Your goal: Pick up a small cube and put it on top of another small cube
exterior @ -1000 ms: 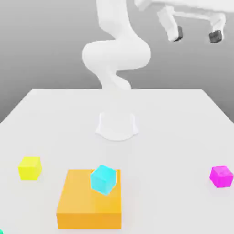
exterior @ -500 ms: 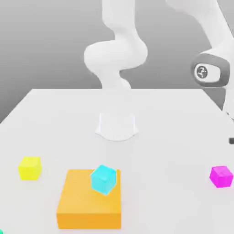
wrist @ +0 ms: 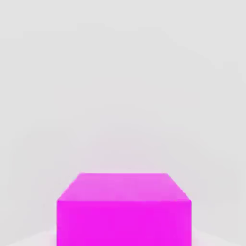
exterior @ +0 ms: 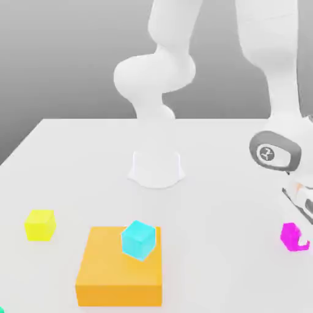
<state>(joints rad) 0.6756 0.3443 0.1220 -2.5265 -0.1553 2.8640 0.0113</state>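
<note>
A magenta cube point(exterior: 288, 235) sits on the white table near the exterior view's right edge, partly covered by my hand. My gripper point(exterior: 303, 238) has come down right at this cube, under the wrist joint point(exterior: 274, 153). In the hand view the magenta cube point(wrist: 124, 209) is very close, with its top face and one side showing. A cyan cube point(exterior: 138, 239) rests tilted on a large orange block point(exterior: 116, 275). A yellow cube point(exterior: 40, 224) lies at the exterior view's left.
The arm's round white base point(exterior: 156, 168) stands mid-table, with the arm rising from it and arching over to the exterior view's right. The white table point(exterior: 220, 183) spreads between the base and the cubes.
The arm swung down from high at the upper right to the magenta cube at the exterior view's right edge. The cubes and the orange block stayed in place.
</note>
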